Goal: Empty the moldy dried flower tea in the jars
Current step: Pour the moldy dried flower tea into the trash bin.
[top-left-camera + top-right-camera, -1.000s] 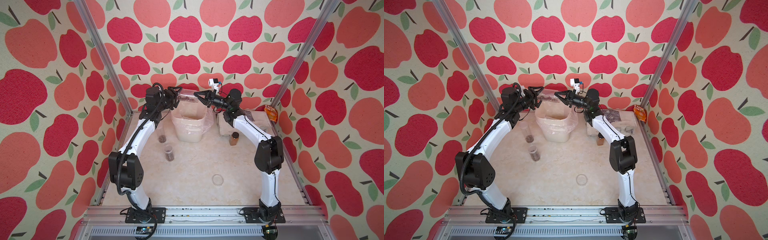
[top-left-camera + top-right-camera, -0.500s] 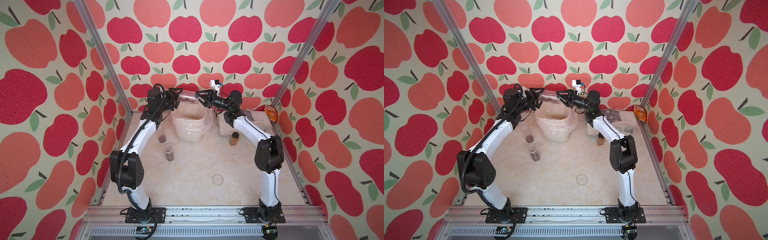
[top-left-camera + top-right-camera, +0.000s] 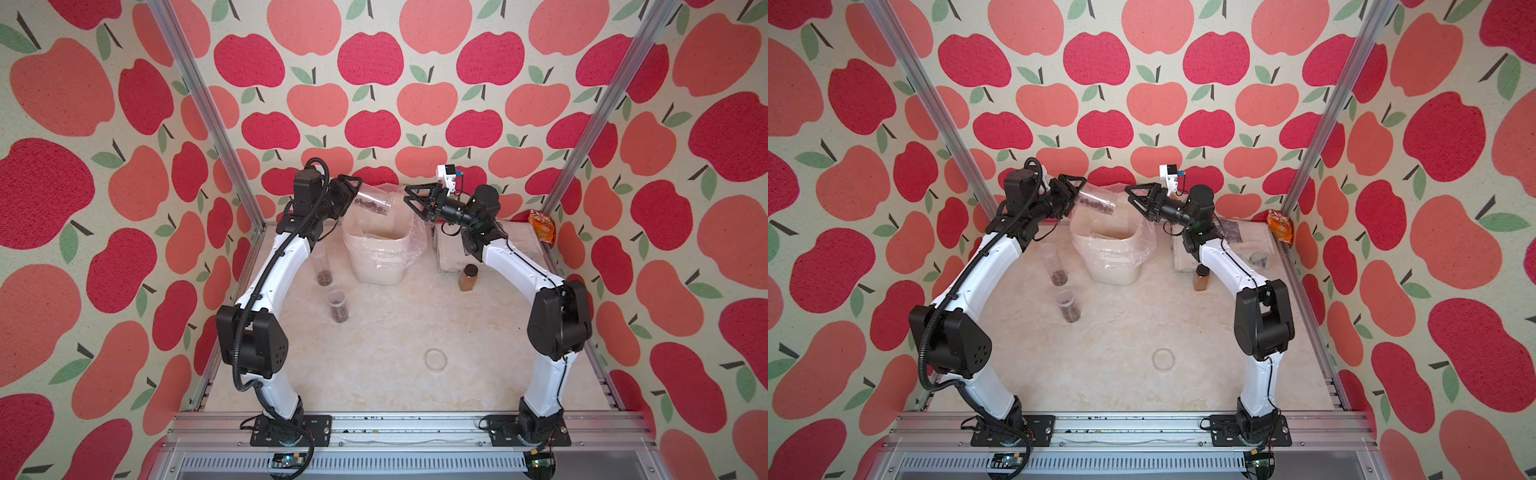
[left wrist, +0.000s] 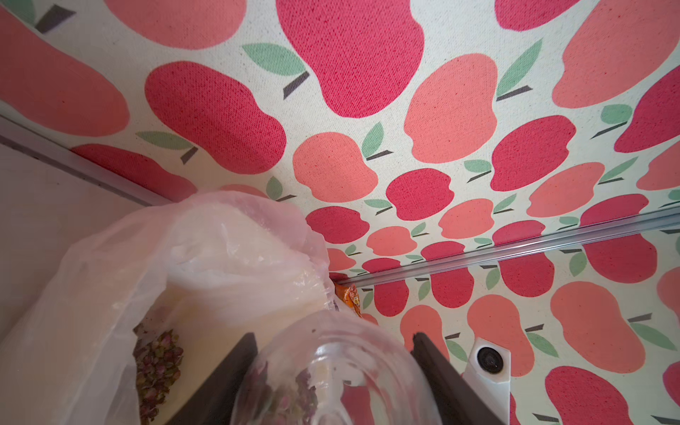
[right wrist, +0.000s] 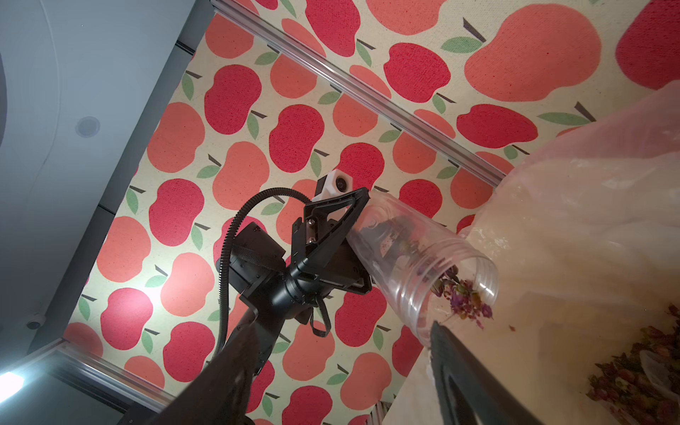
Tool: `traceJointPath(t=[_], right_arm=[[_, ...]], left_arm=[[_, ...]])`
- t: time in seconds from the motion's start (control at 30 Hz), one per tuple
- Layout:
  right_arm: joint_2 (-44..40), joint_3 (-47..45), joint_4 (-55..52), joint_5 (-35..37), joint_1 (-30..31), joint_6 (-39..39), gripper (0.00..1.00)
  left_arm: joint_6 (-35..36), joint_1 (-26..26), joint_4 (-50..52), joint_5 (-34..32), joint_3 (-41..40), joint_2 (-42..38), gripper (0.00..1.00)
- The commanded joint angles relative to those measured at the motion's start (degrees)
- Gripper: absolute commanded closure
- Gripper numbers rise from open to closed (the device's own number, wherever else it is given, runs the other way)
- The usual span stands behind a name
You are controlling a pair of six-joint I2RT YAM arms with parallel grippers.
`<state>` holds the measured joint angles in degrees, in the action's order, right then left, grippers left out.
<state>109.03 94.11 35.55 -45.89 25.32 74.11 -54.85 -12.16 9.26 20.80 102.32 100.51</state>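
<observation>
My left gripper [image 3: 353,197] [image 4: 333,338] is shut on the base of a clear jar [image 3: 374,203] [image 3: 1096,202] [image 5: 423,265]. The jar has no lid and tilts mouth-down over the white bin [image 3: 376,266] [image 3: 1113,270]. Dried flower tea [image 5: 463,294] sits at the jar's mouth, and more tea [image 4: 156,353] lies inside the bin's plastic liner. My right gripper [image 3: 407,195] [image 3: 1128,196] [image 5: 342,327] is open and holds nothing, just right of the jar's mouth and apart from it. Two more jars [image 3: 322,266] [image 3: 337,305] with tea stand upright on the table left of the bin.
A clear round lid [image 3: 435,359] lies on the table near the front. An amber jar with a black cap [image 3: 468,277] stands right of the bin, beside a folded cloth [image 3: 446,253]. An orange packet [image 3: 541,226] leans in the back right corner.
My right gripper was shut at the jar's mouth; it has opened and drawn back to the right. The left arm has tipped the jar further over the bin.
</observation>
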Motion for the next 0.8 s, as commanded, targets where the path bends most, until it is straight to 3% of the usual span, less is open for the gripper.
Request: traceJointPath(t=[0.0,0.37,0.63,0.7,0.77], right_arm=[[-3.89,-1.85,-5.13,0.79,-0.58,-7.73,0.18],[-10.30,-6.00,-19.60,2.68,-1.66,-22.72,0.08],[-16.59,-9.80,-34.39,8.31,-1.94,-38.85,0.04],[-18.09,-11.58,-35.15,9.43,-2.27,-40.39,0.04],[-19.38,-13.65,-34.59,9.83,-2.62,-40.66,0.04]], left_arm=[[10.88,-1.48,8.39,-5.52,4.79,1.39,1.00],[27.29,-6.97,19.74,-18.36,17.11,8.64,1.00],[51.17,-16.01,23.90,-37.54,26.94,15.09,1.00],[52.51,-16.86,24.31,-37.97,28.35,15.80,1.00],[47.48,-15.43,25.86,-32.43,29.37,15.76,1.00]])
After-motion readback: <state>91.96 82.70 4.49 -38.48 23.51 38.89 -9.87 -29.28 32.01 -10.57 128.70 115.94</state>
